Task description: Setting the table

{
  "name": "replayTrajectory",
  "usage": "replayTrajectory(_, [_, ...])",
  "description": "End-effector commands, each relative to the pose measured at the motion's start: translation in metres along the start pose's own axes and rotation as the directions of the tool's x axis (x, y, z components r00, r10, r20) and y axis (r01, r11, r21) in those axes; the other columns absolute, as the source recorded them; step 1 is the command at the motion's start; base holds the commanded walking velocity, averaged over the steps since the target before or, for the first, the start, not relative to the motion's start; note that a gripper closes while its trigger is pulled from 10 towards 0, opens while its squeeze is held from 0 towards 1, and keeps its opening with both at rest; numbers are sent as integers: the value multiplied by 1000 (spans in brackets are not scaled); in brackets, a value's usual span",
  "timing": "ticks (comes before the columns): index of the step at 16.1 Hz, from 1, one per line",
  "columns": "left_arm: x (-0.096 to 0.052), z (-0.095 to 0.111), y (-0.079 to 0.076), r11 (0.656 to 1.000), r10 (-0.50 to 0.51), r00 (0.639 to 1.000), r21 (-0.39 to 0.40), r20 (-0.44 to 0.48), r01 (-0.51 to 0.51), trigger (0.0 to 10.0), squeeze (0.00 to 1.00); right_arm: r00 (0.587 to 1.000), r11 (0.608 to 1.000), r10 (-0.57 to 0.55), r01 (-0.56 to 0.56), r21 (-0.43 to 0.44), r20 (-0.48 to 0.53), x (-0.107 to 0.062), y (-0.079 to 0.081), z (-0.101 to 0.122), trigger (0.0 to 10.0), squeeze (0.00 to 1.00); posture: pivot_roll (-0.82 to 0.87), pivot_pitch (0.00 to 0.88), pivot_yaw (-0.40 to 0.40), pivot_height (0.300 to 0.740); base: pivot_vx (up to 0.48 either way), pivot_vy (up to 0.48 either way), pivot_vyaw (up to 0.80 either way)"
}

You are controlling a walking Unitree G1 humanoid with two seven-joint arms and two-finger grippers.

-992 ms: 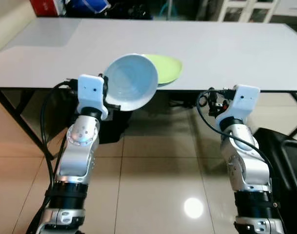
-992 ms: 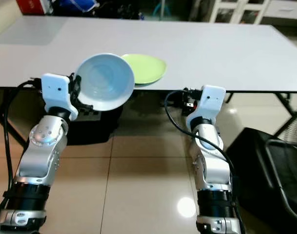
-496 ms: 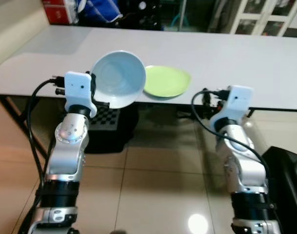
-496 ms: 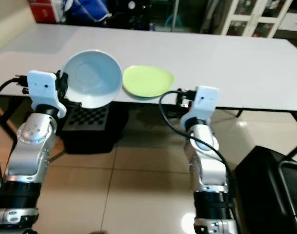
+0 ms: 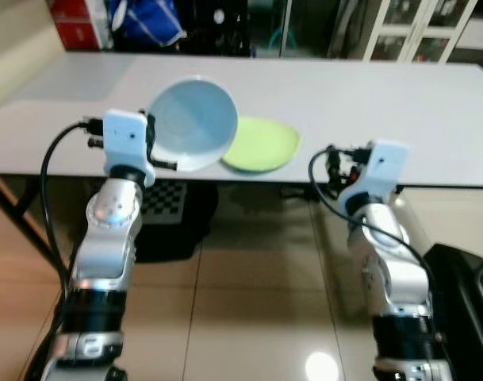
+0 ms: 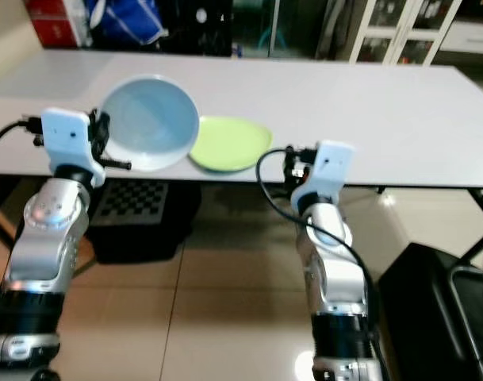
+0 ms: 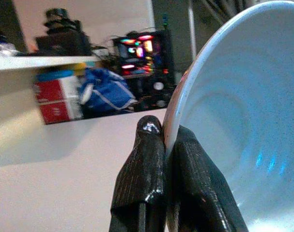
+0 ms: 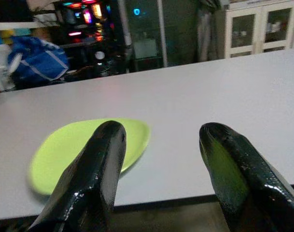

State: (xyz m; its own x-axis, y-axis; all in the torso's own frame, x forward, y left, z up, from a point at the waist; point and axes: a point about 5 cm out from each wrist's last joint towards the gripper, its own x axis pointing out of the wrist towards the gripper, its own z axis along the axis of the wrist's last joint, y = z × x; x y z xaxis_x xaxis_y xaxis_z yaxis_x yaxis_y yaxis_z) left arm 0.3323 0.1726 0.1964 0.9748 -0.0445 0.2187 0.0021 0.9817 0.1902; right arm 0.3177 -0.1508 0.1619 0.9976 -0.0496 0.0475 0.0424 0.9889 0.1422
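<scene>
Nearest the camera: tiled floor (image 5: 249, 294), glossy, with both silver arms rising from the bottom of the head views toward the near table edge.

Left gripper (image 7: 167, 145): fingers pressed together on the rim of a light blue bowl (image 5: 192, 123), one black finger on the outside wall, the other inside. Pinch sits right at the lip. Bowl is tilted on edge, its hollow facing the camera, carried above the near-left part of the white table (image 5: 384, 103). Cannot tell from the head views whether its lower rim touches the tabletop; it looks lifted.

Right gripper (image 8: 166, 159): fingers spread wide, nothing between them. It sits at the near table edge, to the right of the plate, aimed across the tabletop.

On the table: a lime green plate (image 5: 262, 145) lying flat near the front edge, just beside the bowl on its right; the bowl's rim overlaps the plate's left side in the head views.

Beyond the table: red box (image 5: 70, 17) and blue bag (image 5: 144, 20) at far left, dark clutter with lit screens, white glass-door cabinet (image 5: 419, 28) at far right.

Progress, as a judgement: early. One plate laid. Bowl in hand, not yet set down; it needs righting and lowering, probably onto or beside the plate. No cups or cutlery seen on the table.
</scene>
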Motion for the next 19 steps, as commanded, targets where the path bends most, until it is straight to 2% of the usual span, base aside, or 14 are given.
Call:
replayTrajectory(1, [4,10,-8,999,-40,999,10,36,40,10000,0,1000,1000,-20,20,13,-1,1,-3,-1,10000,0,76,0,17,740,375,0,0])
replayTrajectory(5, [9,8,-5,999,-43,999,-2,28,43,10000,0,999,1000,-26,26,1,21,-2,-5,4,10000,0,37,0,48,740,375,0,-202])
replayTrajectory(8, [10,9,-14,998,-65,997,-3,33,65,10000,0,999,999,-51,51,-1,13,-3,-14,1,10000,0,50,0,38,740,374,0,-138])
replayTrajectory(12, [3,4,-18,996,-90,996,-24,18,90,10000,0,1000,1000,-28,28,-4,8,-7,-6,2,10000,0,28,0,41,740,379,0,-119])
replayTrajectory(14, [6,4,-22,995,-95,995,-29,19,96,10000,0,1000,1000,-23,23,-12,5,-7,-9,1,10000,0,38,0,33,740,375,0,-275])
replayTrajectory(16, [3,5,-24,994,-101,995,-29,22,102,10000,0,1000,1000,-20,20,-14,6,-6,-9,1,10000,0,42,0,32,740,379,0,0])
replayTrajectory(19, [-2,0,-20,993,-87,996,-76,2,87,10000,0,998,997,66,-66,-28,11,-5,-3,3,10000,0,35,0,19,740,375,0,0])
